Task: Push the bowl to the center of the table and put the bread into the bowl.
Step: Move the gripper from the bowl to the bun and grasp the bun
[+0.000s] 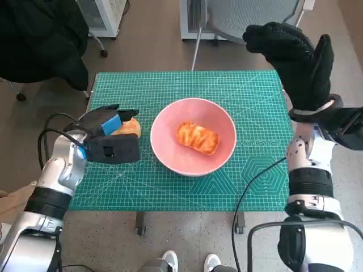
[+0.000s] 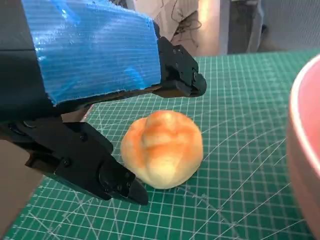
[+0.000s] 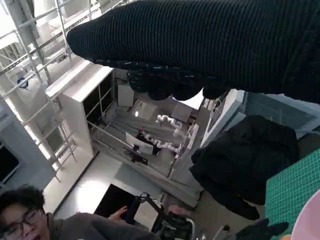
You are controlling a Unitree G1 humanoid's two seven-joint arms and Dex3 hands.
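Note:
A pink bowl (image 1: 170, 124) stands in the middle of the green cutting mat (image 1: 170, 85), and a glazed oblong bread (image 1: 197, 137) lies inside it. A round golden bread roll (image 1: 129, 127) rests on the mat to the bowl's left. My left hand (image 1: 108, 139) is cupped around this roll, black fingers on either side. In the left wrist view the roll (image 2: 162, 148) sits on the mat between the fingers (image 2: 180, 82), with a gap above it, and the bowl's rim (image 2: 304, 150) is close by. My right hand (image 1: 295, 56) is raised high over the table's right edge, holding nothing.
A black jacket (image 1: 39, 39) hangs on a chair beyond the table's far left corner. A grey office chair (image 1: 249, 17) and a white unit (image 1: 102, 14) stand behind the table. A person's shoes (image 1: 190, 262) show at the near edge; a person (image 3: 30, 220) appears in the right wrist view.

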